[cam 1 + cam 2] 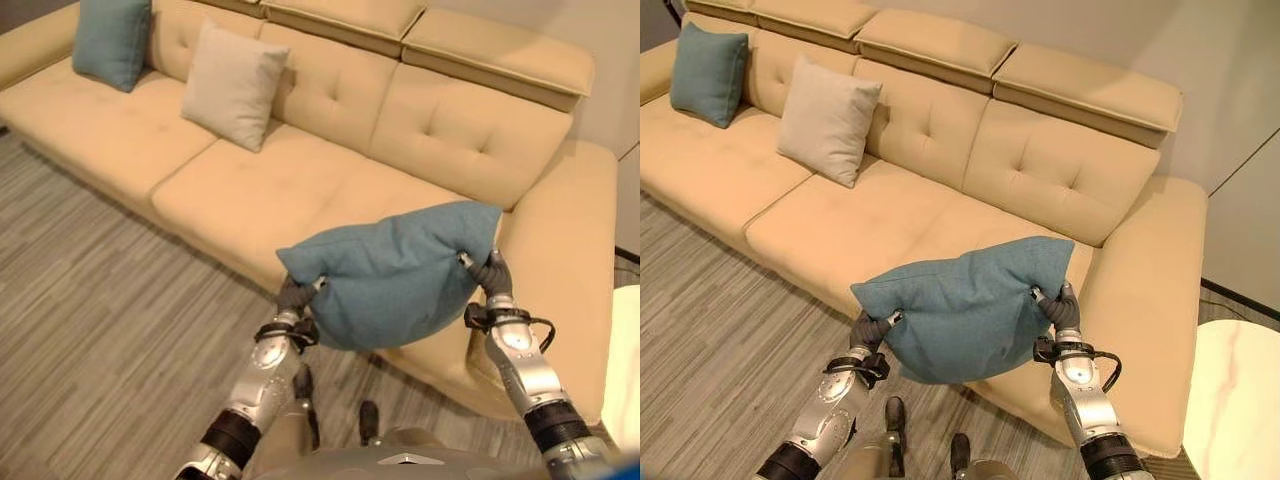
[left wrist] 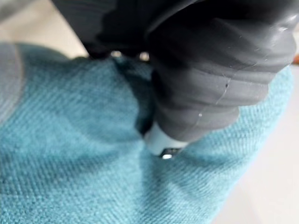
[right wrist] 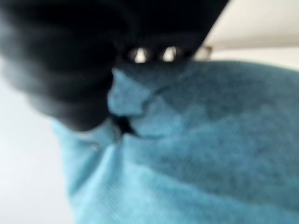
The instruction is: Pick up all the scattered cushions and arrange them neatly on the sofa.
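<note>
two teal cushions (image 1: 392, 272) (image 1: 110, 40), one beige cushion (image 1: 233, 85), one sofa (image 1: 300, 190)

A home living room is showing: a long cream tufted leather sofa (image 1: 940, 190); grey wood-plank flooring (image 1: 90, 330); scatter cushions.

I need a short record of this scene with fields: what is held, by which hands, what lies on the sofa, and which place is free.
held thing: large teal fabric cushion, lifted in front of the sofa's right seat
left hand: pinching the cushion's left corner
right hand: pinching its right corner
sofa: beige tufted sofa
already on sofa: small teal cushion at far left; cream square cushion beside it, both leaning on the backrest
free place: the right seat
floor: grey wood-patterned floor
</note>
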You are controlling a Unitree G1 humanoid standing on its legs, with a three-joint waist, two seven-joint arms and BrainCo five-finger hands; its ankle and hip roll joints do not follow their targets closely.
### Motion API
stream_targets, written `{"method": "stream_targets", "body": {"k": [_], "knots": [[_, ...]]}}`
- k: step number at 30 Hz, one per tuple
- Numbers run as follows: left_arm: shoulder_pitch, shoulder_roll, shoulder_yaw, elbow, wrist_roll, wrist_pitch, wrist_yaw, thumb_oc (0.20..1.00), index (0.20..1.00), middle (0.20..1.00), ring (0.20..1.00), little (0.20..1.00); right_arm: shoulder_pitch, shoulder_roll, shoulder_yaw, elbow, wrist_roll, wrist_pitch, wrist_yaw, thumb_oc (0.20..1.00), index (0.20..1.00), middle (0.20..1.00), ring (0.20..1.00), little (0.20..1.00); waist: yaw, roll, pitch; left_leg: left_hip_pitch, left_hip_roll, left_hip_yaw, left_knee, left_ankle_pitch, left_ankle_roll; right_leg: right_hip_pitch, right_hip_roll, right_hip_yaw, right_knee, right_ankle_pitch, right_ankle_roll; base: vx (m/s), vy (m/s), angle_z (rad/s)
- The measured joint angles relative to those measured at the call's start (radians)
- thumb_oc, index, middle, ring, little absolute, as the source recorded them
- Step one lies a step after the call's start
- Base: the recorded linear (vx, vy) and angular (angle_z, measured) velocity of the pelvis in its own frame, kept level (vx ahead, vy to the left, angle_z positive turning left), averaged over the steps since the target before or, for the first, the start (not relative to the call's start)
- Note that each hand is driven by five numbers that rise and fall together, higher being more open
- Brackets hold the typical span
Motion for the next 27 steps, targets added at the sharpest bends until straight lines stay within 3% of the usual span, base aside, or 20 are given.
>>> {"method": "stream_targets", "body": {"k": [2,3,4,7,10,14,16,17,19,20,21,22,25,26,27], "knots": [[0.003,0.001,-0.001,-0.001,0.001,0.000,-0.001,0.200,0.200,0.200,0.200,0.200,0.000,-0.001,-0.002,0.000,-0.001,0.000,0.000,0.200,0.200,0.200,0.200,0.200,0.001,0.020,-0.008,0.058,0.000,0.000,-0.055,0.006,0.016,0.034,0.001,0.023,0.009,-0.035,0.024,0.22,0.164,-0.34],[0.006,-0.001,-0.002,-0.001,0.001,0.000,-0.001,0.200,0.200,0.200,0.200,0.200,0.000,-0.004,-0.004,0.000,-0.003,0.000,0.001,0.200,0.200,0.200,0.200,0.200,-0.003,0.044,-0.019,0.096,0.001,0.000,-0.088,0.035,0.041,0.040,0.003,0.033,0.030,-0.062,0.037,0.26,0.224,-0.37],[0.004,0.005,-0.002,-0.002,0.002,0.002,-0.001,0.200,0.200,0.200,0.200,0.200,0.000,0.003,-0.005,-0.002,-0.008,0.000,-0.001,0.200,0.200,0.200,0.200,0.200,-0.016,0.045,-0.020,0.140,-0.031,0.019,-0.121,0.074,0.094,0.025,-0.034,0.036,0.118,-0.116,0.073,0.18,0.168,-0.31],[-0.012,0.023,-0.001,-0.003,0.016,0.001,-0.001,0.200,0.200,0.200,0.200,0.200,0.000,0.000,-0.007,-0.003,-0.043,0.000,-0.003,0.200,0.200,0.200,0.200,0.200,-0.021,0.048,-0.020,0.200,-0.079,0.037,-0.149,0.058,0.121,-0.087,-0.102,0.036,0.400,-0.197,0.143,0.13,0.132,-0.18],[-0.037,0.065,0.018,-0.006,0.040,0.000,-0.001,0.200,0.200,0.200,0.200,0.200,-0.004,0.012,-0.014,-0.003,-0.056,0.000,-0.001,0.200,0.200,0.200,0.200,0.200,-0.014,0.044,-0.019,0.240,-0.112,0.074,-0.154,0.014,0.143,-0.211,-0.161,0.049,0.597,-0.206,0.165,0.20,0.068,-0.14],[-0.036,0.073,0.074,-0.005,0.039,-0.006,0.002,0.200,0.200,0.200,0.200,0.200,-0.016,0.016,-0.013,0.000,-0.064,0.000,0.003,0.200,0.200,0.200,0.200,0.200,0.007,0.044,-0.016,0.287,-0.100,0.136,-0.159,-0.032,0.124,-0.315,-0.193,-0.023,0.550,-0.204,0.168,0.15,-0.039,-0.55],[-0.037,0.081,0.093,-0.005,0.040,-0.006,0.003,0.200,0.200,0.200,0.200,0.200,-0.015,0.015,-0.015,0.000,-0.064,0.000,-0.004,0.200,0.200,0.200,0.200,0.200,-0.012,0.022,-0.015,0.307,-0.101,0.158,-0.155,-0.061,0.115,-0.365,-0.200,-0.090,0.453,-0.129,0.184,0.19,-0.091,-0.37],[-0.033,0.088,0.093,-0.004,0.040,-0.006,0.003,0.200,0.200,0.200,0.200,0.200,-0.015,0.015,-0.014,0.009,-0.064,0.000,-0.003,0.200,0.200,0.200,0.200,0.200,-0.010,0.005,-0.021,0.311,-0.106,0.170,-0.153,-0.070,0.111,-0.377,-0.206,-0.132,0.431,-0.083,0.182,0.13,-0.070,-0.25],[-0.024,0.093,0.085,-0.004,0.040,-0.006,0.003,0.200,0.200,0.200,0.200,0.200,-0.013,0.015,-0.024,0.014,-0.063,0.000,-0.003,0.200,0.200,0.200,0.200,0.200,-0.026,-0.013,-0.025,0.320,-0.113,0.165,-0.146,-0.078,0.102,-0.341,-0.195,-0.150,0.335,-0.029,0.177,0.19,-0.125,-0.03],[-0.021,0.089,0.071,-0.004,0.040,-0.005,0.002,0.200,0.200,0.200,0.200,0.200,-0.013,0.014,-0.028,0.014,-0.063,0.000,-0.002,0.200,0.200,0.200,0.200,0.200,-0.025,-0.011,-0.024,0.336,-0.112,0.161,-0.146,-0.084,0.092,-0.302,-0.185,-0.148,0.280,0.019,0.143,0.18,-0.155,0.06],[-0.014,0.066,0.071,-0.004,0.040,-0.005,0.001,0.200,0.200,0.200,0.200,0.200,-0.012,0.013,-0.031,0.014,-0.062,0.000,-0.002,0.200,0.200,0.200,0.200,0.200,-0.026,0.010,-0.023,0.344,-0.088,0.156,-0.129,-0.097,0.071,-0.266,-0.154,-0.147,0.241,0.029,0.113,0.16,-0.156,-0.02],[-0.012,0.054,0.071,-0.005,0.040,-0.005,0.001,0.200,0.200,0.200,0.200,0.200,-0.012,0.012,-0.032,0.014,-0.062,0.000,-0.002,0.200,0.200,0.200,0.200,0.200,-0.023,0.015,-0.022,0.343,-0.074,0.151,-0.106,-0.103,0.062,-0.247,-0.141,-0.150,0.224,0.026,0.109,0.15,-0.168,0.01],[-0.011,0.035,0.070,-0.004,0.040,-0.004,0.001,0.200,0.200,0.200,0.200,0.200,-0.011,0.003,-0.043,0.013,-0.063,0.000,-0.002,0.200,0.200,0.200,0.200,0.200,-0.032,0.004,-0.021,0.269,-0.041,0.132,0.100,-0.116,0.039,-0.201,-0.134,-0.175,0.182,0.005,0.068,0.09,-0.101,0.15],[-0.009,0.033,0.057,-0.004,0.040,-0.002,0.001,0.200,0.200,0.200,0.200,0.200,-0.013,-0.003,-0.047,0.009,-0.062,-0.001,-0.005,0.200,0.200,0.200,0.200,0.200,-0.021,0.004,-0.022,0.212,-0.029,0.127,0.243,-0.121,0.033,-0.166,-0.128,-0.161,0.155,0.011,0.038,0.09,-0.021,-0.18],[-0.008,0.036,0.051,-0.004,0.040,-0.002,0.000,0.200,0.200,0.200,0.200,0.200,-0.013,-0.007,-0.048,0.006,-0.062,-0.001,-0.005,0.200,0.200,0.200,0.200,0.200,-0.017,0.004,-0.021,0.181,-0.017,0.107,0.302,-0.134,0.024,-0.154,-0.123,-0.157,0.142,0.022,0.005,0.12,0.002,-0.38]]}}
